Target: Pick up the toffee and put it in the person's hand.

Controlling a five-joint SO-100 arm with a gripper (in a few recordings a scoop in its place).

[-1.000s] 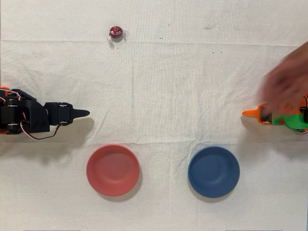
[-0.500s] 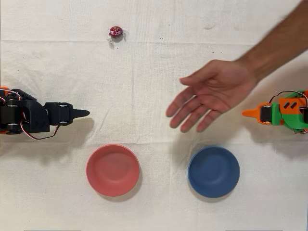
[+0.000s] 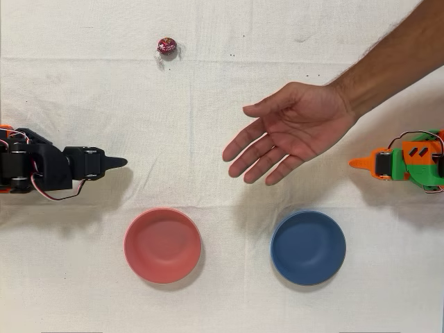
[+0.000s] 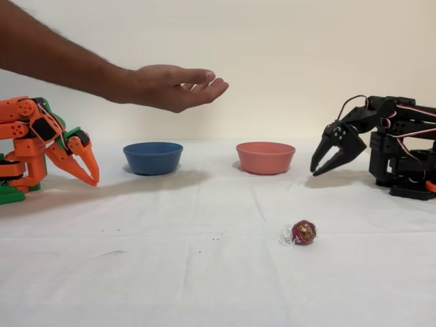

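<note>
Nothing is picked up yet: toffee [image 4: 304, 232] is lying untouched on the cloth, gripper [image 4: 332, 156] is hanging shut and empty, and hand [image 3: 295, 131] is waiting open, holding nothing.

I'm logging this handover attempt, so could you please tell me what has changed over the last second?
The person's hand has come in from the right edge of the overhead view and now hangs open, palm up, above the cloth, fingers towards the middle. The toffee, the black arm's gripper, its jaws shut, the pink bowl and blue bowl stayed put.
</note>
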